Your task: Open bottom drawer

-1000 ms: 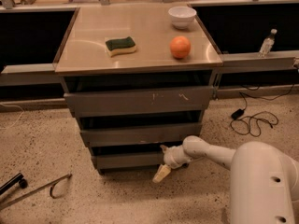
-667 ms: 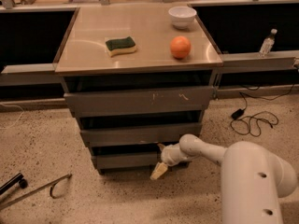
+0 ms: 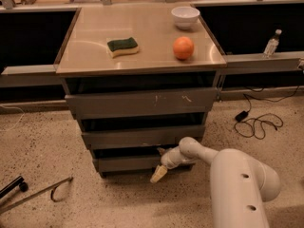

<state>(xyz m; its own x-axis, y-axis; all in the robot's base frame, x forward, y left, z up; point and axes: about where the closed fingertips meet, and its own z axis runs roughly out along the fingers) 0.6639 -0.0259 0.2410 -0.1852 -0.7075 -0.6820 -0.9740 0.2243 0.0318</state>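
Observation:
The bottom drawer (image 3: 126, 164) is the lowest of three grey metal fronts in the cabinet, plain and flat, near the floor. It stands slightly out from the cabinet body. My gripper (image 3: 160, 169) is at the drawer's front, right of its middle, with one pale fingertip (image 3: 157, 175) hanging below the drawer's lower edge and the other finger reaching up by the drawer's top edge. My white arm (image 3: 240, 184) comes in from the lower right.
The middle drawer (image 3: 142, 137) and the scratched top drawer (image 3: 140, 103) sit above. On the cabinet top (image 3: 95, 56) lie a green sponge (image 3: 122, 46), an orange (image 3: 183, 47) and a white bowl (image 3: 185, 16). A black cable (image 3: 256, 124) lies on the floor at right, a metal tool (image 3: 35, 194) at left.
My arm and gripper have shifted a little to the left along the bottom drawer's front. The drawer does not look any further out.

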